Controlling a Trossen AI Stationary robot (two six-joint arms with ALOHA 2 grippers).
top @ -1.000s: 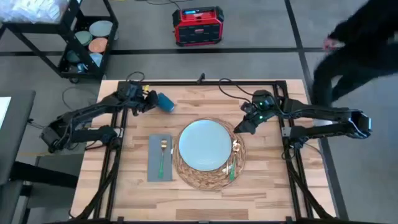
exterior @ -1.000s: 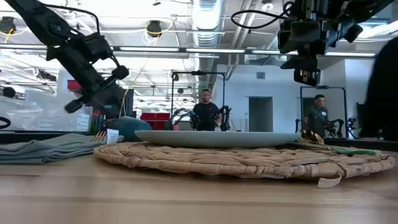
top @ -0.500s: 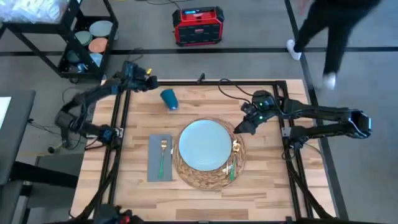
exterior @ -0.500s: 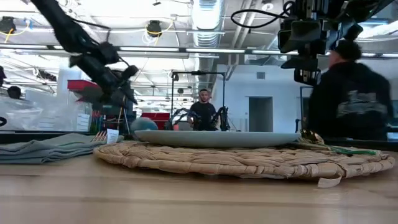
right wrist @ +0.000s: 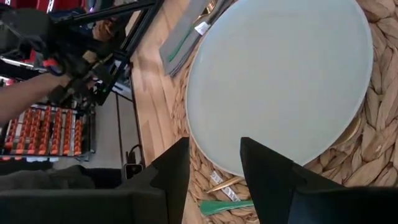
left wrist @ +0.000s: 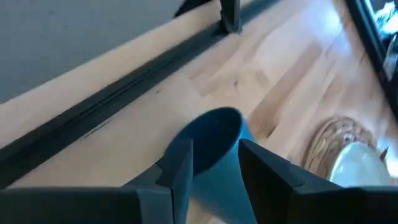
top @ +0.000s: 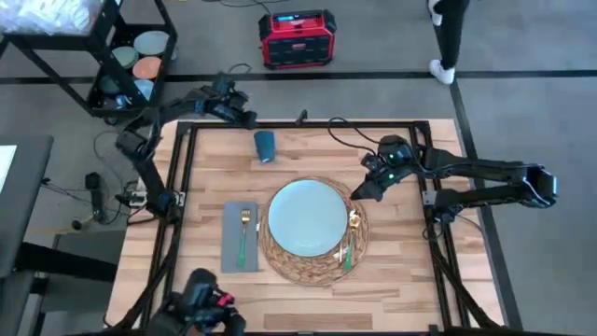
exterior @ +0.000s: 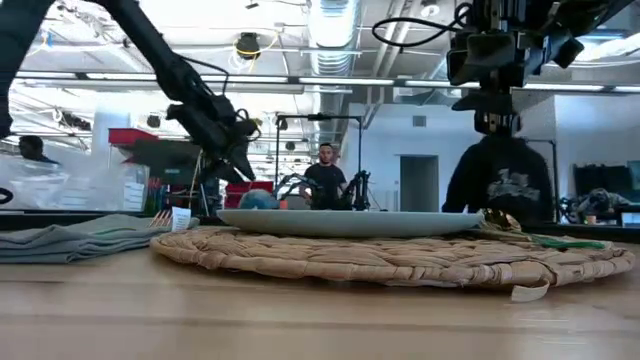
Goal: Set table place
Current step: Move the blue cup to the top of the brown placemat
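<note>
A red and black box-shaped device (top: 297, 38) sits on the grey floor beyond the table's far edge. To its left stands a black wheeled cart (top: 112, 58) with round dishes stacked on a lower shelf. A person's dark legs and white shoe (top: 444, 42) show at the floor's upper right; another person (exterior: 327, 177) stands far back in the room

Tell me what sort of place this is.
Probably a robotics lab: a framed wooden table with two mounted arms, exposed ceiling ducts, more robot rigs behind, and a person watching.
</note>
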